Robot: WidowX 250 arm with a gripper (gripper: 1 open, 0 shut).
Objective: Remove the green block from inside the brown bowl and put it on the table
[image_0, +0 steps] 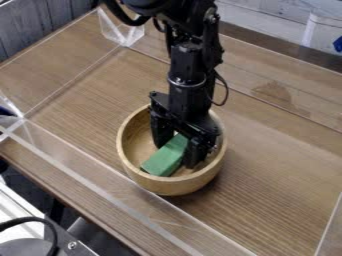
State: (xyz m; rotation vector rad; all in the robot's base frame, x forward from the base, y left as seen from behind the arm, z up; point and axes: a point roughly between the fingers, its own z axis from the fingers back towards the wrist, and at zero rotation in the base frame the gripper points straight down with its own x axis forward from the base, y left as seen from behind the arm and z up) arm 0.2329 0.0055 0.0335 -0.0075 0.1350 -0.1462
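The claw (182,142) hangs inside the brown bowl (138,171), jaws spread over the green block (166,158) lying in it (nothing pinched yet). I'd square the fingers across its narrow width before closing, then lift to the table (281,150).

A: Where is there room to pass?

B: The table (80,95) lies bare left of the brown bowl (139,172), and to its right too.

A: What's in the way?

B: Clear acrylic walls (80,205) edge the table, and the bowl's thick rim rings the gripper (183,142) closely.
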